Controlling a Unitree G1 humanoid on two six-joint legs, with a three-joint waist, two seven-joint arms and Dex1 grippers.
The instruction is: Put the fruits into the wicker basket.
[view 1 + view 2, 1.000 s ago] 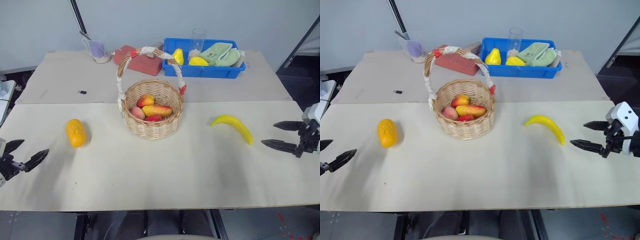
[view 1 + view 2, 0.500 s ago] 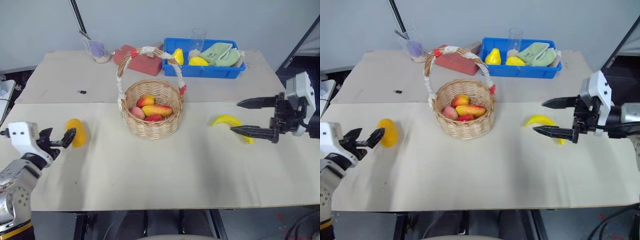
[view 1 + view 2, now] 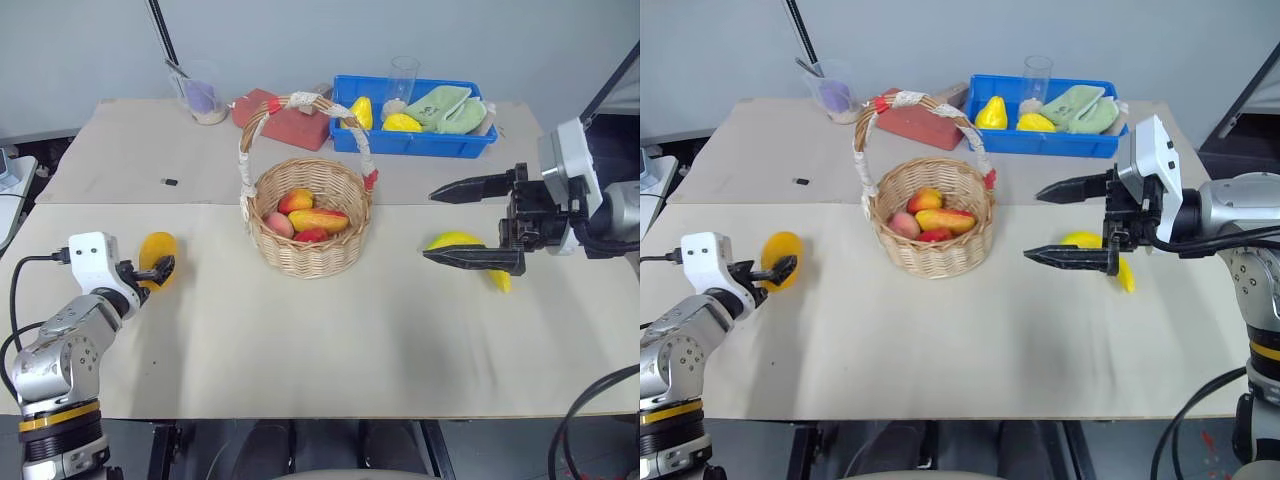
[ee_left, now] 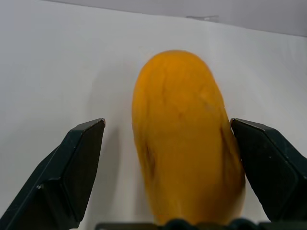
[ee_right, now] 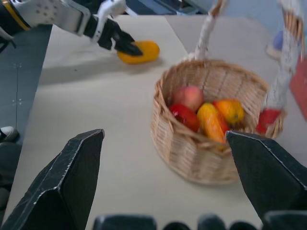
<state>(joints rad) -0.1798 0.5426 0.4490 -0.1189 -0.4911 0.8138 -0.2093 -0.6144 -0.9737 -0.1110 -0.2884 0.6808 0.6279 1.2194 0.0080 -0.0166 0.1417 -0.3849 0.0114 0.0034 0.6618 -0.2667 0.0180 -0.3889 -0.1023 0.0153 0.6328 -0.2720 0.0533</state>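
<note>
Since a second ago: both arms in over the beige table [image 3: 320,350], right black two-fingered gripper [image 3: 466,222] now hanging with jaws spread wide above the long curved yellow banana [image 3: 452,241], pointing towards the basket. Round tan wicker basket with white-wrapped arched handle [image 3: 308,225] mid-table, holding red and yellow fruit already. Blue rectangular plastic bin [image 3: 412,137] at the far edge. Left black two-fingered gripper [image 4: 175,165] spread wide either side of the orange-yellow bumpy oval fruit [image 4: 184,139], on the table left of the basket.
</note>
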